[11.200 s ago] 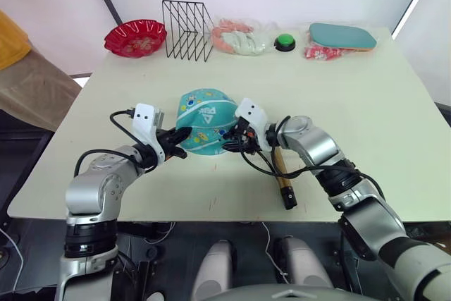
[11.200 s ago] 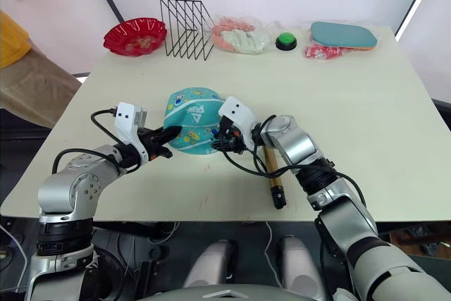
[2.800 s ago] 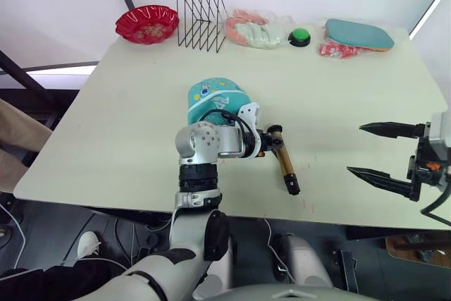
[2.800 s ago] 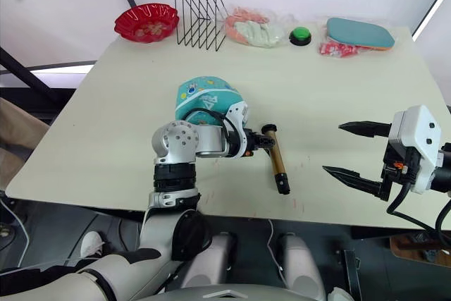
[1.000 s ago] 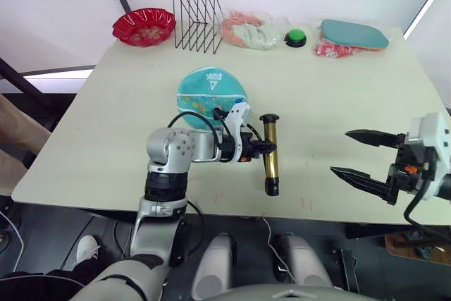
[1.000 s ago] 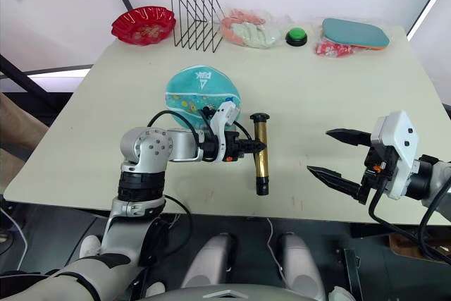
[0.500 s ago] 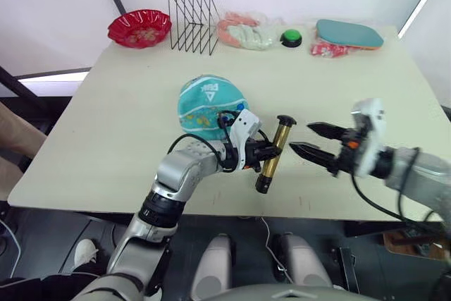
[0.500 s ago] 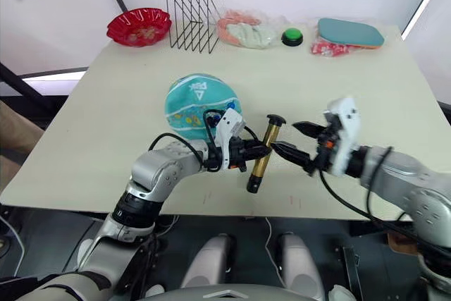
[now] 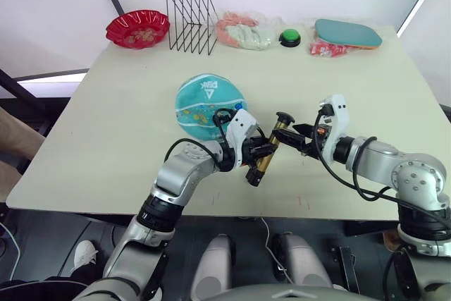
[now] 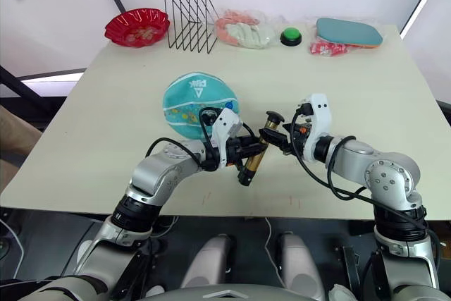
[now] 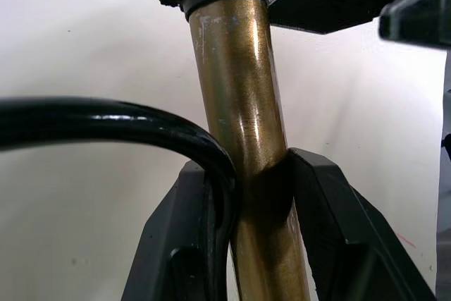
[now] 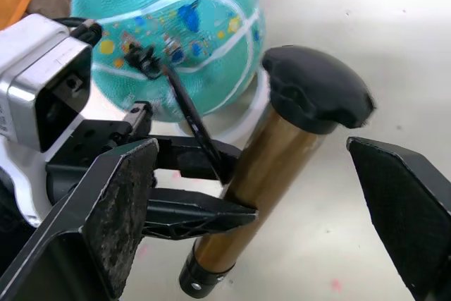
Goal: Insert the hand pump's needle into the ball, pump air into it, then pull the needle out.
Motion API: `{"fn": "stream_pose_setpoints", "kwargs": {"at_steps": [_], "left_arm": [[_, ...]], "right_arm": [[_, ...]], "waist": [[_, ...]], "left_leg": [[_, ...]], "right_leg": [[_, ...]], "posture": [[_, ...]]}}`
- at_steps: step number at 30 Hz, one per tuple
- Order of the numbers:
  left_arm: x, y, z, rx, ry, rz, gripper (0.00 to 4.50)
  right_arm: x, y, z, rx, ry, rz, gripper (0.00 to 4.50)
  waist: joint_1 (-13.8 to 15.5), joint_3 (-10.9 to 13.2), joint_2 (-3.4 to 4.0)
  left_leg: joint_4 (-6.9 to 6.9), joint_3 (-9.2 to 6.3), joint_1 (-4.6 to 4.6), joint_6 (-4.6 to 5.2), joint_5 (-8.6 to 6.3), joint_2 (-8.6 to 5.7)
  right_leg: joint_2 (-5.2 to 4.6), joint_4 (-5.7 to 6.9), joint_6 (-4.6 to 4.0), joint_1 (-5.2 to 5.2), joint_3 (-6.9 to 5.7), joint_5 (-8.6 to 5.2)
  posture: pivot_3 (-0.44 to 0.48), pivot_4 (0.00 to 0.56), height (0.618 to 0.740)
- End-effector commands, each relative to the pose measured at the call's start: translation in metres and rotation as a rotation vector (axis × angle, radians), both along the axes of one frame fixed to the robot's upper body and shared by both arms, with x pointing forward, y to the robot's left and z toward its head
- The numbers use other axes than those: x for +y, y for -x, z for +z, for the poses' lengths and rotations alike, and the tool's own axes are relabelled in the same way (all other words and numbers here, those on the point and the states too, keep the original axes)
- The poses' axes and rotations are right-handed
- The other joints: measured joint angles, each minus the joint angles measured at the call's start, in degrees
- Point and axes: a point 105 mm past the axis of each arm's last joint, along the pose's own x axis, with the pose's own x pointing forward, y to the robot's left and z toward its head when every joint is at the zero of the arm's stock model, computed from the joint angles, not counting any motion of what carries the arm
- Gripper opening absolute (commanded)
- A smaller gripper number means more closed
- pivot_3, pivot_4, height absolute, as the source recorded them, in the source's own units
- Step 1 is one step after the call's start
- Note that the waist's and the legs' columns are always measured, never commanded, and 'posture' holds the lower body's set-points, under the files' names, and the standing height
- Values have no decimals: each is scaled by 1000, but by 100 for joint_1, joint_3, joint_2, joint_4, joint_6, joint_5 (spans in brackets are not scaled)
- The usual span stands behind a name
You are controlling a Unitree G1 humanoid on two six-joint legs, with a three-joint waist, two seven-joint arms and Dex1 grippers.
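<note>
Robot test lab: pale table (image 9: 127, 96) against white backdrop, staged props along far edge — red bowl (image 9: 137, 27), wire rack (image 9: 191, 12), green button (image 9: 289, 37).

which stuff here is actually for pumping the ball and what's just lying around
For the job: ball, hand pump held in left gripper, its hose running to the ball, right gripper open at the handle.

Lying about: red bowl, wire rack, green button, bagged items.

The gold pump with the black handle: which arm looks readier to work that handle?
The right. The left gripper is shut on the gold-bronze hand pump, and the right gripper, open, is close to its black T-handle.
</note>
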Motion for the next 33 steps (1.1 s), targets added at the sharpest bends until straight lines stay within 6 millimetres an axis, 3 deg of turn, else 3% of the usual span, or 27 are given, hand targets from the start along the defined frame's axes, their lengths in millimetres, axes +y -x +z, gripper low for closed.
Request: {"fn": "stream_pose_setpoints", "kwargs": {"at_steps": [1,12,18,22,24,26,29,30,33], "left_arm": [[6,1,2,-26,-7,12,1089],[8,1,1,-46,-13,-1,1089],[8,3,0,-53,-13,-4,1089],[8,4,1,-59,-14,-6,1089],[8,5,0,-61,-16,-5,1089],[10,3,-1,-65,-30,11,1089],[11,7,2,33,98,-19,1089],[15,6,4,59,121,-3,1888],[28,7,9,56,126,16,2930]], "right_arm": [[0,-5,18,-45,-37,-15,4500],[10,-26,11,63,-135,-73,4500],[12,-34,18,69,-217,-85,4500],[14,-34,18,69,-212,-77,3237],[15,-34,19,67,-210,-71,2122],[15,-34,20,54,-199,-62,1857],[16,-32,27,25,-204,-47,1857],[16,-31,29,13,-193,-44,1857],[16,-27,35,-32,-178,-27,1857]], "waist": [[-9,0,0],[-15,0,1],[-14,0,2],[-11,0,2],[-14,0,2],[-16,0,2],[-27,0,3],[-27,0,3],[-36,1,4]], "left_leg": [[0,2,1,0,0,1],[-2,21,1,1,-1,7],[-2,27,1,4,-2,8],[-2,29,2,6,-4,8],[-2,31,2,7,-4,8],[-2,32,3,7,-4,8],[-2,37,4,8,-5,9],[-2,36,1,8,-5,10],[-2,36,0,9,-6,10]], "right_leg": [[2,1,0,-1,2,0],[8,6,-1,-12,20,1],[9,6,0,-13,25,2],[9,6,0,-14,28,2],[9,5,0,-14,28,2],[9,5,1,-14,30,1],[10,6,1,-16,35,1],[11,6,1,-19,34,1],[12,5,2,-20,34,1]], "posture": [[0,150,740],[0,150,740],[0,150,740],[0,150,740],[0,150,740],[0,150,740],[0,150,740],[0,150,740],[0,150,740]]}}
